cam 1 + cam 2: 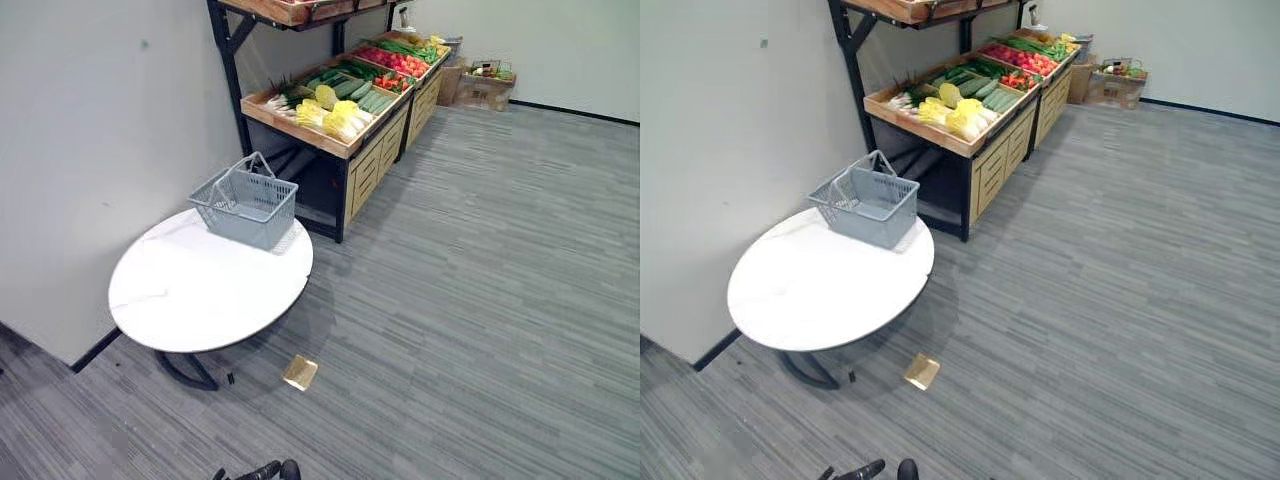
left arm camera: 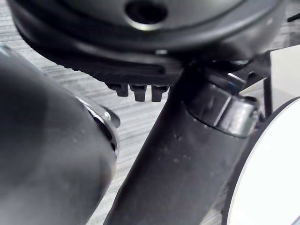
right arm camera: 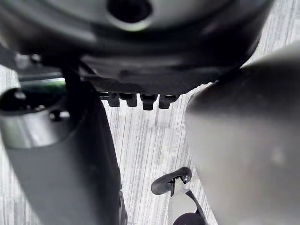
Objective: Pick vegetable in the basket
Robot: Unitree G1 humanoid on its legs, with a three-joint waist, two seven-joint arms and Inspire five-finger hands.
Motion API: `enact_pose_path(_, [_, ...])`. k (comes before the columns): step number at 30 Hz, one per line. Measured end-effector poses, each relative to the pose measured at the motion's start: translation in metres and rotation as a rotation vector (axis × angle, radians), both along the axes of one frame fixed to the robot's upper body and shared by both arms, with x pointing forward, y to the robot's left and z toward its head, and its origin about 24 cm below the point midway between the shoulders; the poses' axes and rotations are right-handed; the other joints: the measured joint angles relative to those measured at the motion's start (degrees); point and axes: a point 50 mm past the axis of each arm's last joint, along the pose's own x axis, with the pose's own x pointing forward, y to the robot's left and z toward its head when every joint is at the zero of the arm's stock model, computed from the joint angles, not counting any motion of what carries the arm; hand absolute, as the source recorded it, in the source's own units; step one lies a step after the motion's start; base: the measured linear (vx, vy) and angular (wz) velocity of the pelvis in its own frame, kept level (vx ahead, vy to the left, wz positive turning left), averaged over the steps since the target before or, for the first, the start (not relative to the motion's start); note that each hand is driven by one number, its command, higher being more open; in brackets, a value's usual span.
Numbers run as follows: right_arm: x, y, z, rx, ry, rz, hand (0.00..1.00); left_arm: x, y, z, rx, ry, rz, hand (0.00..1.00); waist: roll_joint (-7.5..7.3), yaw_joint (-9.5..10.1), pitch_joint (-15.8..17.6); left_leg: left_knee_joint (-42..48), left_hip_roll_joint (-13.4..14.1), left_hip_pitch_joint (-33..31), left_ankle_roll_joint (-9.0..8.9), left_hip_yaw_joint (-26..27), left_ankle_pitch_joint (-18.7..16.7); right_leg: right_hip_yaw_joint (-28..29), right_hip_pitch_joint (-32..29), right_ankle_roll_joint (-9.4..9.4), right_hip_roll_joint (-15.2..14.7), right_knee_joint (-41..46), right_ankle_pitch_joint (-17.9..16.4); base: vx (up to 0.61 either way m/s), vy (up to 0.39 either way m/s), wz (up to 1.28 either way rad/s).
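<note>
Grey basket [image 1: 245,205] on round white table [image 1: 190,290], bare inside. Vegetables [image 1: 338,118] in wooden stand crate [image 1: 295,131] beyond basket, well apart. Left hand [image 2: 140,51], right hand [image 3: 140,61]: grip state can't tell.

Pale walls [image 1: 560,50], grey striped floor [image 1: 500,300].
A round white table [image 1: 200,290] stands by the left wall [image 1: 100,120]; beyond it a wooden stand [image 1: 365,170] on a black frame [image 1: 228,70] runs along that wall; what may be boxes [image 1: 485,92] sit far back.
</note>
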Motion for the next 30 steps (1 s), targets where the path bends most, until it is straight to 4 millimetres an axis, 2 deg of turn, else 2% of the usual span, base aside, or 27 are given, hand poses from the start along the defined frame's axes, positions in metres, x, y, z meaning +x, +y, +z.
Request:
enact_pose_path(1, [-0.009, 0.0, -0.002, 0.007, 0.018, -0.01, 1.0, -0.005, 0.0, -0.001, -0.002, 0.013, -0.001, 1.0, -0.66, -0.02, -1.99, -7.31, -0.96, 1.52, 0.21, -0.23, 1.09, 0.82, 0.22, 0.28, -0.79, 0.49, 0.15, 0.2, 0.246, -0.47])
enact_pose_path(2, [-0.016, -0.004, -0.003, 0.0, 0.035, -0.028, 1.0, -0.012, -0.003, -0.003, -0.009, 0.036, -0.013, 1.0, -0.24, -0.35, -3.49, -11.33, -1.18, 2.66, 1.83, 0.15, 3.57, 0.99, 0.91, 0.84, -0.76, 1.88, -0.42, 0.07, 0.149, -0.31])
enact_pose_path(3, [-0.017, 0.0, -0.003, 0.007, 0.037, -0.03, 1.0, -0.013, -0.002, -0.003, -0.003, 0.049, -0.04, 1.0, -1.18, -0.61, -4.9, -11.76, -2.5, 3.76, 2.47, 1.29, 2.43, 1.09, -0.16, 2.03, -2.36, 3.79, 0.38, 0.15, 0.141, -0.24])
enact_pose_path(5, [-0.016, 0.002, -0.004, 0.012, 0.036, -0.033, 1.0, -0.011, -0.002, -0.004, 0.001, 0.061, -0.089, 1.0, -1.74, -0.9, -5.33, -11.79, -3.87, 5.37, 2.98, 1.93, 0.78, 1.55, -1.16, 2.25, -3.66, 7.83, 2.02, 0.29, 0.154, -0.08])
enact_pose_path(7, [-0.017, -0.001, -0.003, 0.027, 0.035, -0.096, 1.0, -0.009, -0.004, -0.004, 0.004, 0.066, -0.125, 1.0, -1.57, -0.79, -5.53, -12.93, -5.4, 7.13, 3.55, 2.25, -0.45, 2.17, -4.2, 1.4, -4.72, 14.87, 3.62, 0.24, 0.14, 0.01])
enact_pose_path(9, [-0.016, -0.005, -0.003, 0.036, 0.021, -0.15, 1.0, -0.011, -0.004, -0.005, 0.005, 0.076, -0.137, 1.0, -1.65, -0.75, -5.61, -15.82, -7.57, 9.97, 3.92, 2.28, -0.99, 2.08, -8.15, 1.19, -6.18, 24.24, 7.08, 0.2, 0.11, 0.08])
enact_pose_path(10, [-0.015, -0.008, -0.002, 0.033, 0.006, -0.177, 1.0, -0.011, -0.004, -0.005, 0.014, 0.083, -0.169, 1.0, -1.78, -1.04, -5.82, -17.92, -9.12, 12.37, 4.17, 2.06, -1.78, 1.23, -11.08, 2.15, -7.67, 31.3, 11.96, 0.18, 0.089, 0.11])
enact_pose_path(11, [-0.014, -0.009, -0.002, 0.028, 0.001, -0.179, 1.0, -0.011, -0.004, -0.005, 0.016, 0.086, -0.18, 1.0, -1.39, -1.07, -5.67, -18.42, -9.56, 13.19, 4.29, 1.9, -2.31, 0.69, -12.36, 2.47, -8.48, 34.46, 13.24, 0.28, 0.11, 0.1])
enact_pose_path(12, [-0.012, -0.013, 0.0, 0.013, -0.014, -0.183, 1.0, -0.01, -0.004, -0.005, 0.018, 0.087, -0.189, 1.0, -1.6, -1.04, -5.86, -19.08, -10.27, 14.8, 4.4, 1.71, -3.15, -1.24, -15.39, 1.99, -10.15, 41.22, 12.42, 0.19, 0.065, 0.05])
enact_pose_path(13, [-0.011, -0.014, 0.0, 0.008, -0.022, -0.184, 1.0, -0.012, -0.004, -0.005, 0.017, 0.092, -0.189, 1.0, -1.64, -0.96, -5.84, -19.46, -10.62, 15.81, 4.43, 1.49, -3.36, -2.82, -16.53, 1.78, -10.99, 44.01, 10.92, 0.3, 0.07, 0.08])
enact_pose_path(15, [-0.01, -0.019, 0.001, 0.006, -0.037, -0.218, 1.0, -0.013, -0.006, -0.006, 0.013, 0.104, -0.195, 1.0, -1.24, -1.38, -5.66, -22.07, -10.6, 21.13, 4.06, 0.47, -3.82, -10.0, -19.68, 1.04, -12.05, 48.63, 1.84, 0.27, 0.023, 0.13])
enact_pose_path(16, [-0.01, -0.02, 0.001, 0.008, -0.041, -0.23, 1.0, -0.013, -0.007, -0.006, 0.013, 0.104, -0.201, 1.0, -1.05, -1.6, -5.54, -22.77, -10.31, 22.35, 3.94, 0.18, -3.88, -11.44, -20.33, 1.12, -11.74, 48.02, -0.49, 0.23, -0.029, 0.11])
enact_pose_path(17, [-0.008, -0.022, 0.002, 0.01, -0.057, -0.255, 1.0, -0.013, -0.009, -0.006, 0.011, 0.106, -0.216, 1.0, -0.31, -2.01, -5.09, -23.83, -9.24, 24.37, 3.47, -0.33, -4.22, -13.58, -22.08, 1.02, -10.15, 45.09, -4.53, 0.22, -0.072, 0.12])
enact_pose_path(18, [-0.006, -0.025, 0.003, 0.004, -0.073, -0.264, 1.0, -0.013, -0.013, -0.007, 0.006, 0.108, -0.236, 1.0, 0.88, -2.46, -4.72, -24.19, -7.33, 25.61, 3.04, -1.01, -5.28, -15.19, -24.22, 0.66, -7.72, 40.26, -6.92, 0.22, -0.094, 0.11])
enact_pose_path(20, [-0.003, -0.024, 0.004, 0.007, -0.086, -0.27, 1.0, -0.012, -0.017, -0.007, -0.004, 0.104, -0.247, 1.0, 2.0, -2.52, -4.29, -24.41, -4.65, 26.6, 1.6, -1.83, -6.42, -15.35, -27.9, 0.77, -4.46, 31.18, -7.13, 0.18, -0.158, 0.22])
enact_pose_path(21, [-0.006, -0.021, 0.003, 0.013, -0.086, -0.271, 1.0, -0.011, -0.018, -0.007, -0.009, 0.1, -0.245, 1.0, 2.05, -2.83, -4.17, -24.78, -3.34, 27.3, 0.57, -3.31, -7.07, -14.29, -29.69, 1.79, -2.89, 23.29, -5.45, 0.18, -0.216, 0.43])
enact_pose_path(22, [-0.009, -0.018, 0.002, 0.021, -0.081, -0.28, 1.0, -0.011, -0.018, -0.007, -0.006, 0.098, -0.244, 1.0, 1.94, -2.95, -4.04, -25.03, -2.84, 27.76, 0.1, -4.3, -7.35, -13.41, -30.33, 1.99, -2.31, 19.32, -3.97, 0.23, -0.292, 0.55])
enact_pose_path(23, [-0.009, -0.018, 0.002, 0.032, -0.081, -0.304, 1.0, -0.011, -0.017, -0.007, -0.003, 0.098, -0.236, 1.0, 1.79, -3.04, -3.88, -25.33, -2.17, 28.36, -0.97, -5.44, -8.0, -11.67, -31.02, 2.43, -1.59, 12.76, -0.63, 0.38, -0.435, 0.76])
enact_pose_path(24, [-0.011, -0.017, 0.001, 0.033, -0.08, -0.309, 1.0, -0.013, -0.016, -0.008, -0.004, 0.1, -0.218, 1.0, 1.34, -3.49, -3.72, -26.04, -1.09, 29.58, -2.72, -8.31, -9.01, -10.5, -30.09, 3.01, -0.85, 7.06, 9.35, 0.51, -0.524, 0.8])
enact_pose_path(25, [-0.008, -0.023, 0.003, 0.014, -0.093, -0.304, 1.0, -0.01, -0.02, -0.007, -0.01, 0.088, -0.208, 1.0, 2.6, -2.95, -3.03, -26.63, 0.28, 30.74, -3.87, -10.18, -9.19, -12.21, -28.71, 0.79, 1.1, 7.48, 8.9, 0.48, -0.446, 0.65])
enact_pose_path(26, [-0.004, -0.022, 0.004, 0.011, -0.105, -0.302, 1.0, -0.01, -0.021, -0.007, -0.01, 0.08, -0.201, 1.0, 2.98, -2.26, -2.66, -26.28, 0.18, 30.85, -3.69, -10.7, -8.84, -12.63, -29.13, 0.32, 1.13, 9.27, 8.23, 0.42, -0.34, 0.29])
enact_pose_path(27, [0.003, -0.02, 0.005, 0.015, -0.122, -0.289, 1.0, -0.008, -0.025, -0.007, -0.019, 0.07, -0.199, 1.0, 3.11, -2.2, -2.06, -25.71, 0.16, 31.09, -3.22, -10.9, -7.05, -13.24, -29.63, -0.52, 1.14, 12.14, 6.51, 0.31, -0.238, 0.39])
enact_pose_path(28, [0.006, -0.018, 0.006, 0.01, -0.126, -0.25, 1.0, -0.008, -0.025, -0.007, -0.022, 0.066, -0.174, 1.0, 2.82, -2.6, -1.86, -25.75, 0.7, 31.69, -4.03, -10.2, -6.07, -14.32, -29.56, -1.7, 1.07, 15.23, 4.0, 0.37, -0.286, 0.49])
enact_pose_path(30, [0.007, -0.017, 0.006, 0.001, -0.122, -0.208, 1.0, -0.005, -0.024, -0.006, -0.018, 0.056, -0.172, 1.0, 2.92, -2.29, -2.03, -26.4, 1.77, 32.76, -5.68, -10.31, -4.98, -15.82, -28.83, -2.13, 1.26, 17.12, 0.93, 0.28, -0.242, 0.4])
